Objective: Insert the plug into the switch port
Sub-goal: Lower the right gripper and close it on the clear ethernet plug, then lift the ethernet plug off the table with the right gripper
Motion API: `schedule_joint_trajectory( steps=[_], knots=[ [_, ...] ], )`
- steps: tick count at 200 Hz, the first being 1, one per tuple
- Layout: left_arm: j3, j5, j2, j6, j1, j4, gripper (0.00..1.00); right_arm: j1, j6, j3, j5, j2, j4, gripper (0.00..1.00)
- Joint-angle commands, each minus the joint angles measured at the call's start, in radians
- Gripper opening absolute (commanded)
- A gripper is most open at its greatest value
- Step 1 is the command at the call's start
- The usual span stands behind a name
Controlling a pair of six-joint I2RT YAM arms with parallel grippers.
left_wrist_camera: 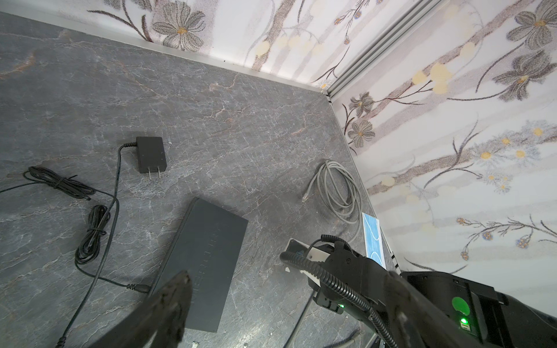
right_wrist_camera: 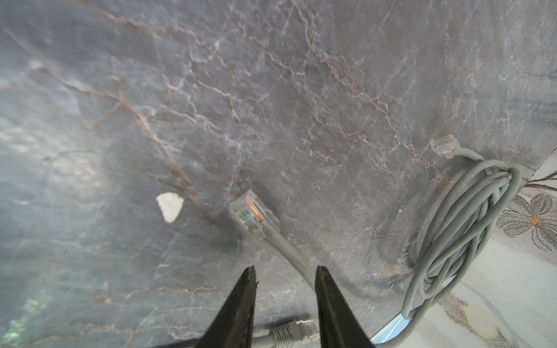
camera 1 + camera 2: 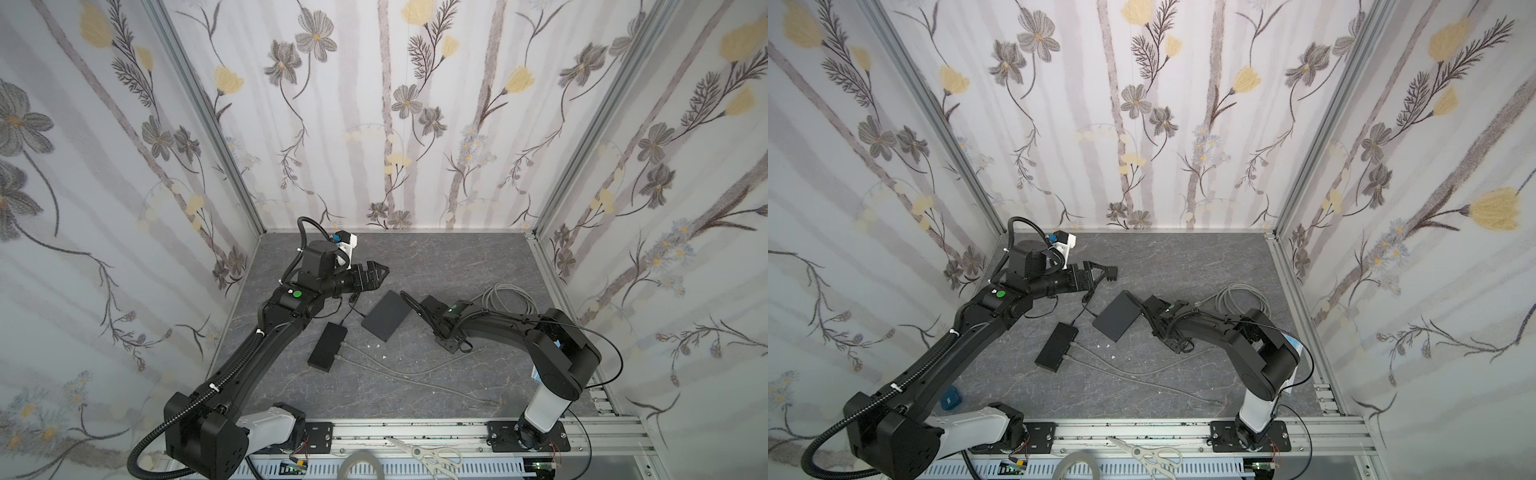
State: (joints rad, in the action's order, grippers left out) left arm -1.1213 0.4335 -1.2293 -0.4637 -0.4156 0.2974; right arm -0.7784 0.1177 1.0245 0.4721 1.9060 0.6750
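Observation:
A clear plug [image 2: 253, 217] on a grey cable lies on the marble table just ahead of my right gripper [image 2: 284, 269]. Its jaws stand apart, with the plug's cable between the tips. A second plug with a grey boot [image 2: 291, 331] lies across under the fingers. In both top views the right gripper [image 3: 415, 304] sits beside a flat dark grey switch [image 3: 386, 316] [image 1: 208, 259]. To the left lies a smaller black switch [image 3: 328, 347] with two grey cables in its ports. My left gripper [image 3: 374, 272] [image 1: 289, 277] hovers wide open behind the switches and holds nothing.
A coiled grey cable [image 2: 458, 229] [image 3: 507, 299] with its own clear plug lies by the right wall. A black power adapter [image 1: 150, 153] and its bundled cord [image 1: 90, 238] lie behind the switch. White scraps [image 2: 169, 206] dot the table. Scissors [image 3: 432, 455] rest on the front rail.

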Motion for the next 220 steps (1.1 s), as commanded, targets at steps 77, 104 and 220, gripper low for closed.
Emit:
schedule_joint_trajectory(
  steps=[77, 104, 220],
  knots=[
    [0.003, 0.009, -0.002, -0.003, 0.001, -0.031, 1.00, -0.013, 0.016, 0.015, 0.071, 0.051, -0.035, 0.29],
    [0.003, 0.006, -0.003, 0.000, 0.001, -0.030, 1.00, -0.021, 0.017, 0.008, 0.091, 0.047, -0.050, 0.23],
    [0.006, -0.001, -0.024, 0.000, 0.001, -0.027, 1.00, -0.038, 0.020, -0.036, 0.165, -0.127, -0.154, 0.06]
  ],
)
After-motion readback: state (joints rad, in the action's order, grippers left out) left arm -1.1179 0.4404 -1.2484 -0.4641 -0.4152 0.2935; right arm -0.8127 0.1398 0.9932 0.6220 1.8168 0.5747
